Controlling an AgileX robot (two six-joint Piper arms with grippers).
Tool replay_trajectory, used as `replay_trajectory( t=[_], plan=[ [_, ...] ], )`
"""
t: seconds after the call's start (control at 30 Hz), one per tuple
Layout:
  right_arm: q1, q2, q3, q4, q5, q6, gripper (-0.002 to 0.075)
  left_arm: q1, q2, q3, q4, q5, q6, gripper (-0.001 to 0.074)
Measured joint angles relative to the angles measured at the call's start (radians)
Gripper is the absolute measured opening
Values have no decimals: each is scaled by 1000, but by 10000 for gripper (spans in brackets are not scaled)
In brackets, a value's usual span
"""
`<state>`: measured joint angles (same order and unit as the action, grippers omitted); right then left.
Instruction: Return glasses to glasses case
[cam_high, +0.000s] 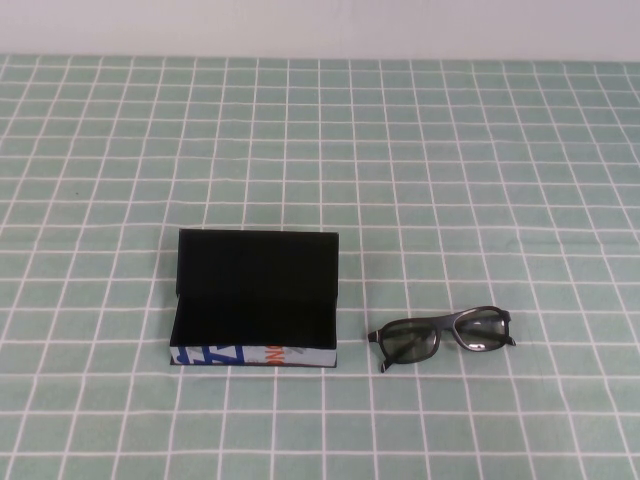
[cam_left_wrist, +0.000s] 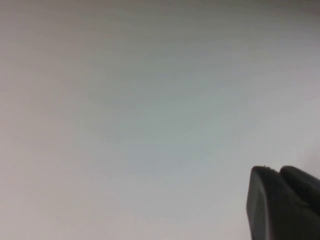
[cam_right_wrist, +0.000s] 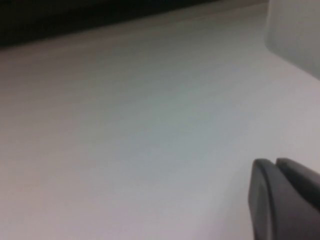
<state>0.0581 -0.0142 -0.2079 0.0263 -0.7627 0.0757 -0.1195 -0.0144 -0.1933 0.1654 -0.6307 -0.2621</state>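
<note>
The glasses case (cam_high: 255, 300) lies open on the green checked cloth left of the middle, lid up, black lining showing, white printed side toward me. The dark-framed glasses (cam_high: 442, 337) lie on the cloth to its right, apart from it, arms folded. Neither arm shows in the high view. My left gripper (cam_left_wrist: 274, 170) shows only in the left wrist view, fingers together and empty, before a blank pale surface. My right gripper (cam_right_wrist: 274, 161) shows only in the right wrist view, fingers together and empty, before a pale surface.
The green cloth with white grid lines (cam_high: 450, 170) covers the table. A pale wall (cam_high: 320, 25) runs along the far edge. A dark band (cam_right_wrist: 75, 20) crosses the far side of the right wrist view.
</note>
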Motion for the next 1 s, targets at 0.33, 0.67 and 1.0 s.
replay_trajectory(
  t=[0.33,0.67,1.0],
  plan=[
    [0,59,-463,-4,469,181,-13,0,150,-367,-2,315,-97,-2],
    [0,361,-727,-6,1192,186,-13,-6,416,-603,0,1004,-85,-2],
    [0,645,-729,45,1413,112,-13,-52,603,-608,0,1259,-73,-2]
  ],
)
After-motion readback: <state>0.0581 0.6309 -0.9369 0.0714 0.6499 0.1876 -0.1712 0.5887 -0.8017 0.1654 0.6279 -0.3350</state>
